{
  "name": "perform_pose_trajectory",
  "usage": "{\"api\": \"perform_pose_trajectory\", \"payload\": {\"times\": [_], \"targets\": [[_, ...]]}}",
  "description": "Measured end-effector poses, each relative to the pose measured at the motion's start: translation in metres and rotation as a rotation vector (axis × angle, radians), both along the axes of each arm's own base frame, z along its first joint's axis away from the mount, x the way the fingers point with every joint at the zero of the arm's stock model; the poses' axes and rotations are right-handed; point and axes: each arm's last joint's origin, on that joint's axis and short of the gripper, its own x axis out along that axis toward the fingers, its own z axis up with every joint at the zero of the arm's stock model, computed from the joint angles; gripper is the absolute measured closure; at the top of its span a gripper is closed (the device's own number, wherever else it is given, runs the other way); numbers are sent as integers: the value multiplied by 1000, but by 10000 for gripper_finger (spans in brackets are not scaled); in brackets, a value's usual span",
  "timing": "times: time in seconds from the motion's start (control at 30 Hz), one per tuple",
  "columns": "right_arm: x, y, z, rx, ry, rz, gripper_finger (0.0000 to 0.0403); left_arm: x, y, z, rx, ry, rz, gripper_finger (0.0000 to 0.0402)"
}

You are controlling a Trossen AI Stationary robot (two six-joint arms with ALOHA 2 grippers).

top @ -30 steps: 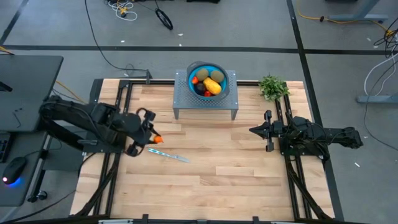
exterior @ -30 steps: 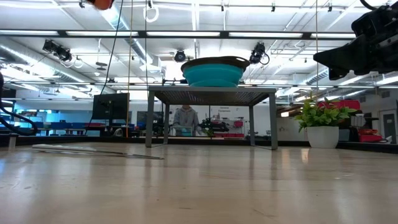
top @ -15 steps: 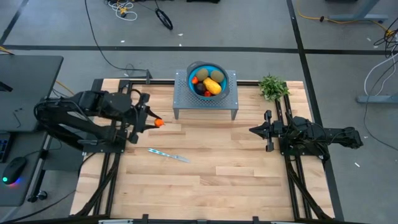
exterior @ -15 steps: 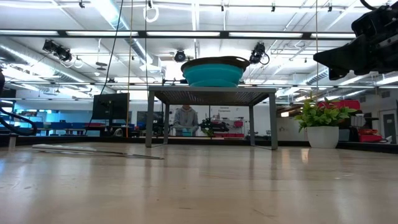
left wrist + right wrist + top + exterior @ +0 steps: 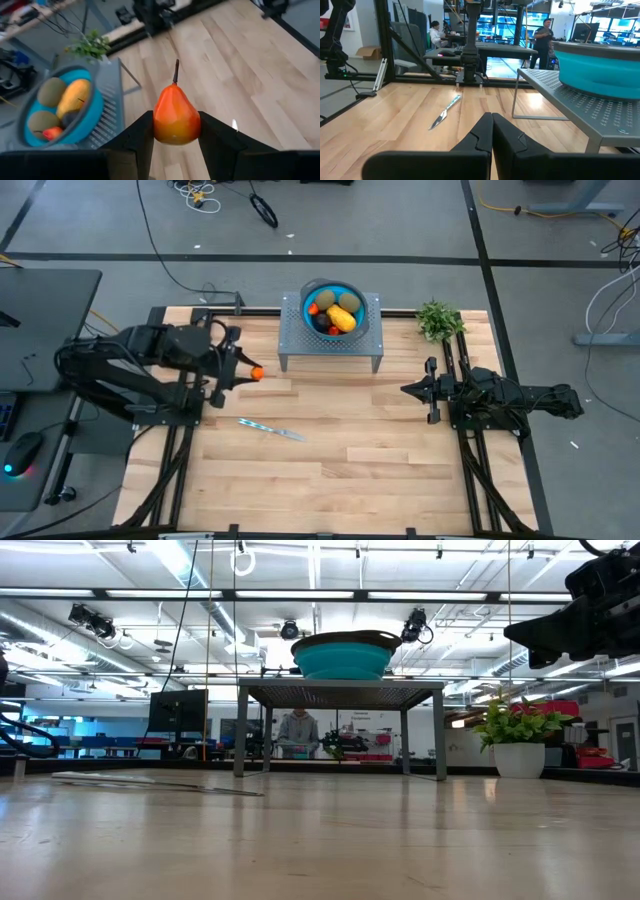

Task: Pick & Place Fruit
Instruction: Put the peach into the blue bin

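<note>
Fruit (image 5: 334, 314) fills the blue bowl (image 5: 352, 298) on the grey perforated stand (image 5: 372, 340) at the back of the counter (image 5: 340, 440), seen from above; the left claw (image 5: 246, 373) hangs near the stand's left leg, clamping a small red-orange pear (image 5: 257, 374). A knife-like stick (image 5: 272, 430) lies on the wood nearby. The right claw (image 5: 408, 390), fingers pressed together and empty, waits at the right.

Low down, the bowl (image 5: 344, 656) sits atop the stand (image 5: 340, 693) (its contents hidden).

The left wrist camera shows the pear (image 5: 176, 116) pinched between both fingers (image 5: 136, 141), stem pointing away.

The right wrist camera shows the stick (image 5: 445, 112) on the counter.
</note>
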Motion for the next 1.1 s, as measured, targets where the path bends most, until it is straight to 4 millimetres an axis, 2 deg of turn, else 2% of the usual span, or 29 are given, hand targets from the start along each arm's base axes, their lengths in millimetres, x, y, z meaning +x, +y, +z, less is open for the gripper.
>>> {"api": "perform_pose_trajectory", "payload": {"times": [0.33,0.53,1.1], "targets": [[0,0,0,0,0,0,396,13,19,10,-50,-135,96,257],[0,0,0,0,0,0,396,23,29,2,-83,-90,151,257],[0,0,0,0,-1,0,396,76,44,-19,-107,-69,221,257]]}}
